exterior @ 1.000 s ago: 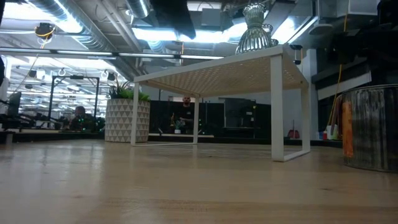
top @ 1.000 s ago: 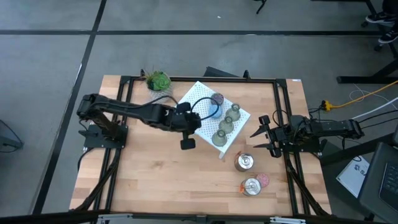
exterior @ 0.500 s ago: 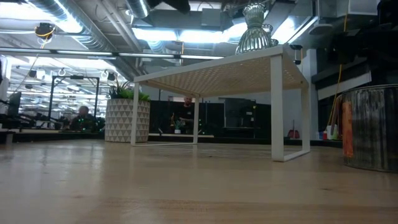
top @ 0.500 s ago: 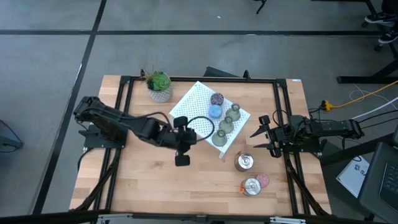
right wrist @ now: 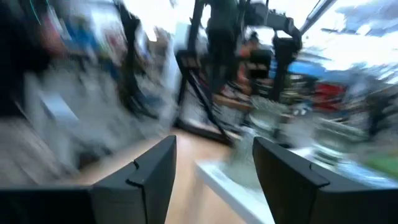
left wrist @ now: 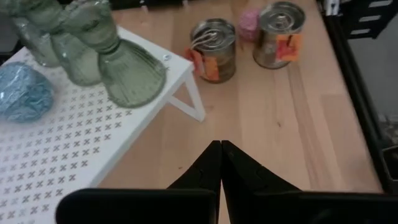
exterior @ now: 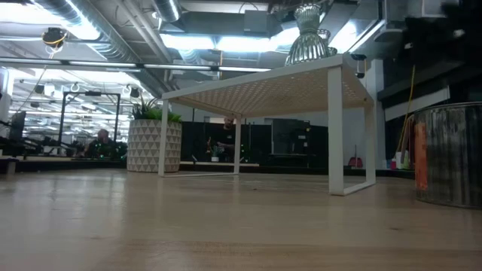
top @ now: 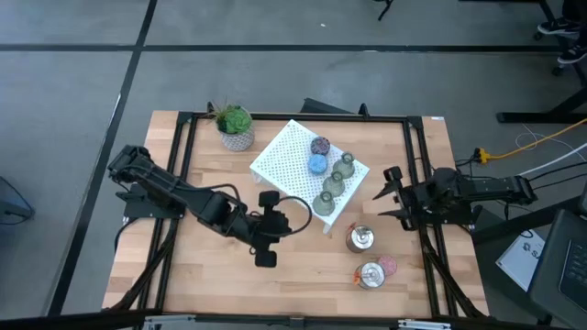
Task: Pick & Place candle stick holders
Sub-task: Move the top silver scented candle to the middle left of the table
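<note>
- Left arm: reaches from the counter's [top: 211, 266] left edge toward its middle; left hand [top: 266, 246] is over bare wood just in front of the white perforated stand [top: 289, 151]. In the left wrist view its fingers [left wrist: 211, 163] are pressed together, closed and empty.
- Potted plant [top: 235, 124]: green, in a pale patterned pot, at the counter's far edge, just left of the stand.
- White perforated stand: set at an angle near the counter's centre, carrying five holders on top.
- Purple holder [top: 319, 146]: on the stand, toward its far side.
- Blue holder [top: 316, 164]: on the stand, just beside the purple one, nearer the front.
- Three olive-green holders [top: 334, 183]: bell-shaped, upright, in a row along the stand's right edge; the front one [left wrist: 127, 71] sits at the stand's corner.
- First silver can [top: 359, 239]: shiny, on the counter just off the stand's front-right corner.
- Second silver can [top: 370, 274]: on the counter, nearer the front edge than the first.
- Pink holder [top: 388, 265]: on the counter, touching or just beside the second silver can.
- Right arm: comes in from the counter's right edge; right hand [top: 385, 194] hovers to the right of the stand, fingers [right wrist: 146, 171] spread apart, open and empty.
</note>
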